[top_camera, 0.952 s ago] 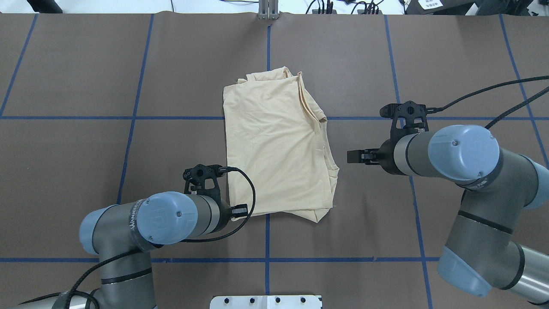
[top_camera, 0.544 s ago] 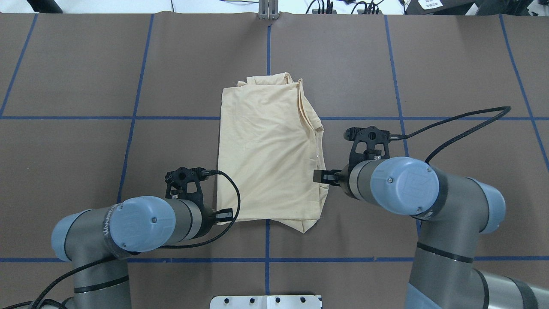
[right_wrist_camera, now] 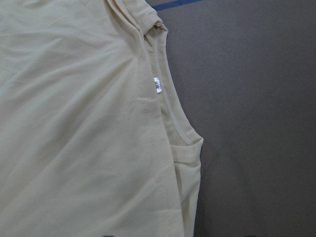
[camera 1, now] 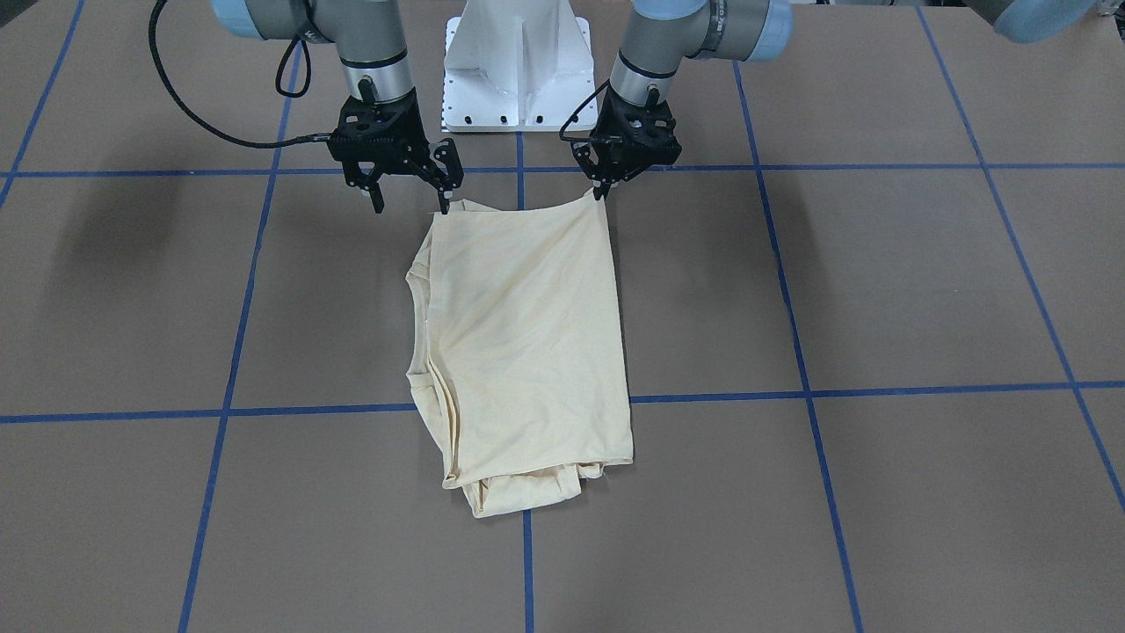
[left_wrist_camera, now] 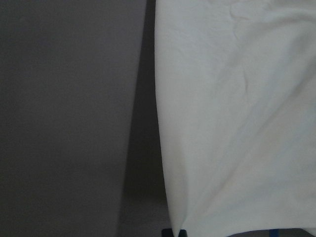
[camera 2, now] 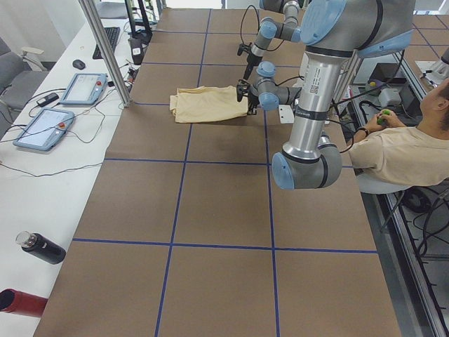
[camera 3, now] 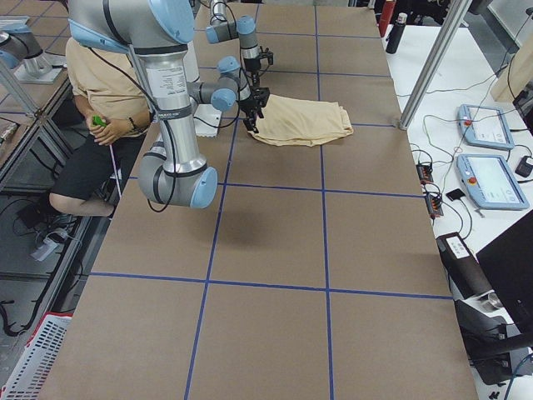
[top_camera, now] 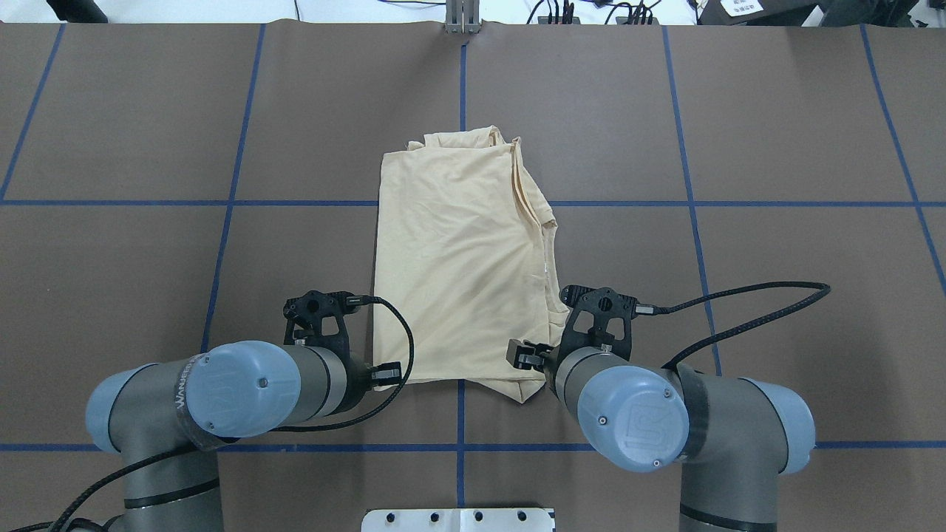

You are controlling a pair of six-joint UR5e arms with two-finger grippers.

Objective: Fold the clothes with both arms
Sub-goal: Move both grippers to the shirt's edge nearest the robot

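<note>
Left tool [camera 1: 602,194]: jaws pinched together on the T-shirt [camera 1: 527,325] at its robot-side corner on the robot's left. The cloth peaks up to the tips there. Right tool [camera 1: 410,207]: spread wide, holding nothing. One fingertip is right at the other robot-side corner and the other is out over bare worktop [camera 1: 879,281].

The T-shirt lies mid-worktop, already folded lengthwise into a narrow panel. Its long axis runs from the robot-side edge toward the far edge. The stacked layer edges and the neck label [right_wrist_camera: 157,85] are along the side on the robot's right. A bunched bit pokes out at the far end.

The step in hand looks like taking both robot-side corners and carrying that end over to the far end to halve the panel.

To do it well:
- Shift the right tool so the corner sits between its jaws, not beside one of them.
- Go low and take every layer — that side is several thin knit edges stacked, so a shallow bite likely gets only the top one.
- Close fully before any lift.
- Raise both tools together at the same height, with the hem just taut between them and no stretch.
- Arc toward the far edge of the worktop and lay the hem square on the far end.
- Don't lift the left side alone — it will likely drag and skew the panel.
</note>
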